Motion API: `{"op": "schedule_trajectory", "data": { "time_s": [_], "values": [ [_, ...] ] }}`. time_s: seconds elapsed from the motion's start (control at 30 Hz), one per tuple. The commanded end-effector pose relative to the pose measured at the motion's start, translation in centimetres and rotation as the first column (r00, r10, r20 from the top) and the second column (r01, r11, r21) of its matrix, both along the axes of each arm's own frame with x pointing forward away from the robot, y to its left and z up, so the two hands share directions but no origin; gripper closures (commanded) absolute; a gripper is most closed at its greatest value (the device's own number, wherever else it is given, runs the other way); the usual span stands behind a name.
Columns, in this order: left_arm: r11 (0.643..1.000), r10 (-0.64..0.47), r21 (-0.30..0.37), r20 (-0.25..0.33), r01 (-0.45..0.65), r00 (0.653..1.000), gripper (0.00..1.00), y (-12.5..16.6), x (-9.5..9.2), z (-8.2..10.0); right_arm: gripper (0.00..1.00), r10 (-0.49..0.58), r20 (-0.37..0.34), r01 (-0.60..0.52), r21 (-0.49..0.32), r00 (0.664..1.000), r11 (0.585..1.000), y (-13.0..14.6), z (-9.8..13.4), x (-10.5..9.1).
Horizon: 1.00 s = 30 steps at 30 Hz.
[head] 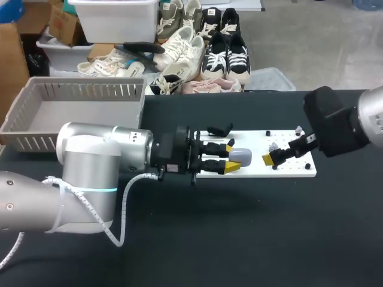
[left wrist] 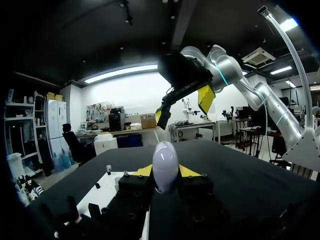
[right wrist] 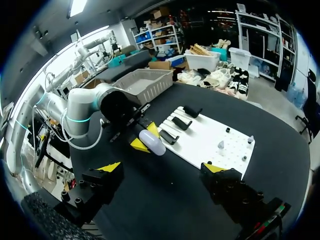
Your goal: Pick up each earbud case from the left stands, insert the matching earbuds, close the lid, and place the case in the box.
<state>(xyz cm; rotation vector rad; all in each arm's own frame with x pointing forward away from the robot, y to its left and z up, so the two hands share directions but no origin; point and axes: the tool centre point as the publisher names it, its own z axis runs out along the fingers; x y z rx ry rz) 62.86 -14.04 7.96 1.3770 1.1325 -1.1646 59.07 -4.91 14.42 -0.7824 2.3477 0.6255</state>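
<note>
My left gripper [head: 231,160] is shut on a pale grey earbud case [head: 241,156], holding it over the white board [head: 257,170]. In the left wrist view the closed, rounded case [left wrist: 165,167] stands between the yellow tips of my left gripper [left wrist: 165,172]. My right gripper [head: 274,158] hovers open just right of the case, over the board. From the right wrist, my right gripper [right wrist: 162,167] is spread wide with nothing in it, and the case [right wrist: 151,142] lies ahead of it. Two small grey earbuds [head: 273,146] [head: 298,129] stand on pegs on the board's right part.
A grey slatted basket [head: 72,89] sits at the table's back left. Black stands [head: 218,129] rise from the board's left end, just behind my left gripper. The black tabletop [head: 239,239] stretches in front of the board.
</note>
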Motion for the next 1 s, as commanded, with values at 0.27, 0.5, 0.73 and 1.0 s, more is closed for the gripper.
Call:
{"op": "schedule_trajectory", "data": {
  "time_s": [0.27, 0.5, 0.73, 1.0],
  "values": [
    [1.000, -0.002, -0.002, 0.000, 0.002, 1.000, 1.00, 0.0, 0.1, -0.1, 0.00, 0.012, 0.051, -0.007, -0.101, 0.999, 0.995, 2.6, -0.3, -2.1],
    [1.000, -0.002, -0.002, 0.000, 0.002, 1.000, 1.00, 0.0, 0.1, -0.1, 0.00, 0.021, 0.028, -0.017, -0.161, 0.999, 0.987, 3.7, -1.6, -2.1],
    [1.000, -0.002, -0.002, 0.000, 0.002, 1.000, 1.00, 0.0, 0.1, -0.1, 0.00, 0.003, -0.013, -0.005, -0.143, 1.000, 0.990, 4.0, -2.5, -0.9],
    [1.000, -0.002, -0.002, 0.000, 0.002, 1.000, 1.00, 0.0, 0.1, -0.1, 0.00, -0.049, -0.057, 0.039, -0.160, 0.997, 0.986, 3.9, -3.5, 0.6]
  ]
}}
